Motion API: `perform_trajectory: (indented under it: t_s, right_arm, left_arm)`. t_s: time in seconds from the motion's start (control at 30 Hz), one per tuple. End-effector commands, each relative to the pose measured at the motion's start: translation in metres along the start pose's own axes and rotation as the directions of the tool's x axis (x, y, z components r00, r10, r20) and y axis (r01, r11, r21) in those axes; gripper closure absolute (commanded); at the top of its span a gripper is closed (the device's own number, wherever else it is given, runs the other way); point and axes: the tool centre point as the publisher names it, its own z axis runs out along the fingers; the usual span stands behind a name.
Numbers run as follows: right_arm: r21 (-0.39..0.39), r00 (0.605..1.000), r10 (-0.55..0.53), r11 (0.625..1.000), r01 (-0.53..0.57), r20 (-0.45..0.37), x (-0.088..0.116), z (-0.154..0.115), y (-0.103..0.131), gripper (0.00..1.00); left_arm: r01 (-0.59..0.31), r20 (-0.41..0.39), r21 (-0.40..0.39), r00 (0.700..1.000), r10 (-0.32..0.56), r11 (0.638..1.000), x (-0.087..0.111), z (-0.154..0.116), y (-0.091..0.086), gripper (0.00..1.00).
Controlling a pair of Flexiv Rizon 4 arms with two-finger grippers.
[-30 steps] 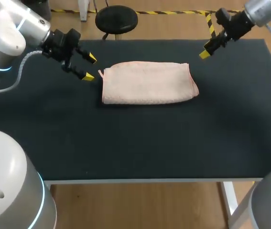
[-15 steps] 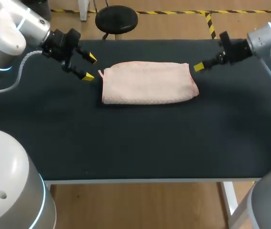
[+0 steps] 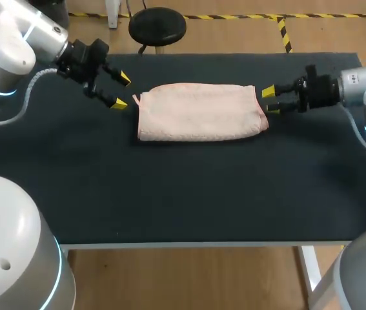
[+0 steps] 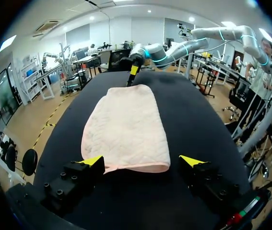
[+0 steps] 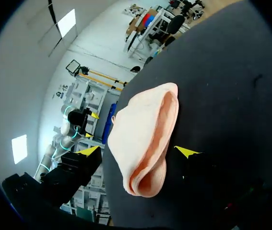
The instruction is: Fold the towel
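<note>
The towel (image 3: 199, 111), a pale pink oblong already doubled into layers, lies flat on the dark worktop (image 3: 189, 187) between the two arms, long side running from one end effector to the other. The right end effector (image 3: 270, 101) sits low at the towel's nearer short end, jaws spread wide and gripping nothing. In its own wrist view the rounded, layered end of the towel (image 5: 143, 129) lies just ahead of it and between its open fingers, though whether either finger touches the cloth cannot be told. The left end effector (image 3: 122, 91) hangs just off the opposite short end, also wide open and empty, with the towel (image 4: 126, 127) stretching away ahead of it. The step in hand appears to be taking hold of the right end for the next fold. To do it well, the right end effector should stay low, get one finger under the whole stack and not only the top layer, close on every layer near the middle of that edge, then lift only a little before carrying it across, so the layers do not slide apart.
</note>
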Motion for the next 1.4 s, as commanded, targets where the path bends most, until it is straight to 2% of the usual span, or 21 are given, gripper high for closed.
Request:
perform_trajectory:
  t_s: [0.03,0.27,0.63,1.13,1.4]
  right_arm:
    - [0.102,0.997,0.063,0.993,-0.067,0.038,0.0,0.003,0.006,0.0]
    - [0.189,0.995,0.048,0.98,-0.063,0.084,-0.005,0.009,0.008,0.0]
    - [0.257,0.99,0.075,0.961,-0.104,0.119,-0.013,0.019,0.005,0.0]
    - [0.278,0.989,0.091,0.953,-0.12,0.115,-0.006,0.048,-0.001,0.0]
    - [0.264,0.989,0.1,0.956,-0.126,0.109,0.003,0.062,0.0,0.0]
  left_arm:
    - [-0.001,0.001,0.002,1.0,0.001,1.0,0.0,0.0,0.001,0.0]
    - [-0.001,0.001,0.002,1.0,0.001,1.0,0.0,0.0,0.001,0.0]
    - [-0.001,0.001,0.002,1.0,0.001,1.0,0.0,0.0,0.001,0.0]
    - [-0.001,0.001,0.002,1.0,0.001,1.0,0.0,0.0,0.001,0.0]
    - [-0.001,0.001,0.002,1.0,0.001,1.0,0.0,0.0,0.001,0.0]
